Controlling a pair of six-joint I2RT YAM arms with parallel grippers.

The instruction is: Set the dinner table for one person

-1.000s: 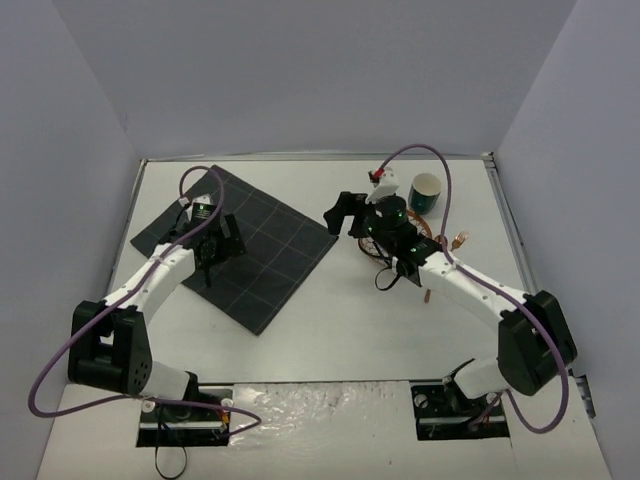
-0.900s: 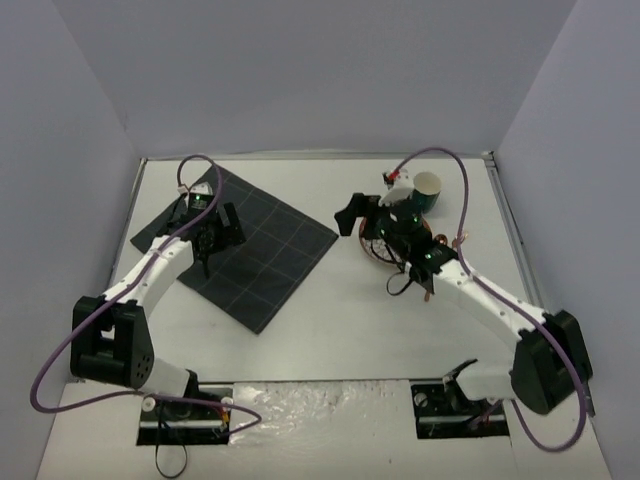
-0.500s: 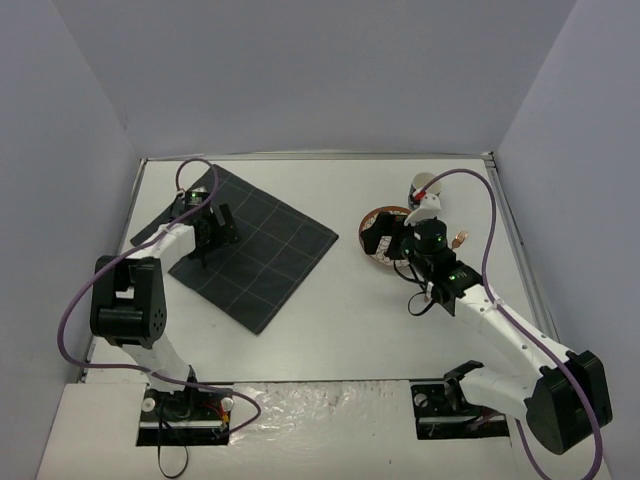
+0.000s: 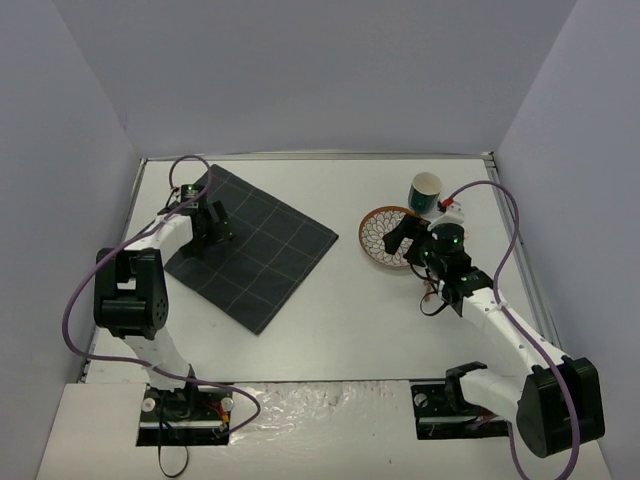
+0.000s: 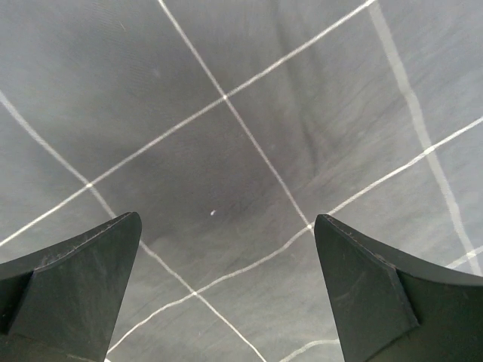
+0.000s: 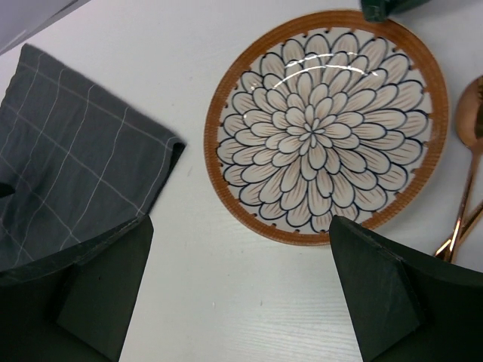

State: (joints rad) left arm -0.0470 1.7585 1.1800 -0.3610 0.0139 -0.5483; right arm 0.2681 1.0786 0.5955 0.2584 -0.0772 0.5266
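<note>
The white dinner table [image 4: 350,330] carries a dark grey checked cloth mat [image 4: 255,250] at the left. A flower-patterned plate with a brown rim [image 4: 380,235] lies at the right. A white and green cup [image 4: 425,190] stands just behind it. My left gripper [image 4: 214,222] is open and empty, low over the mat's left part; the left wrist view shows only mat [image 5: 241,151] between its fingers [image 5: 226,241]. My right gripper [image 4: 403,238] is open and empty above the plate's near right edge; the right wrist view shows the plate [image 6: 321,124] ahead of the gripper [image 6: 241,234].
Copper cutlery [image 6: 468,151] lies right of the plate, with a spoon bowl and thin handles. The cup's dark green base [image 6: 385,6] shows at the top edge of the right wrist view. The mat's corner [image 6: 83,158] points towards the plate. Grey walls close off the table on three sides.
My right arm has drawn back to the right and near side, uncovering the plate. My left gripper has moved towards the mat's far left corner. Both grippers stay open.
</note>
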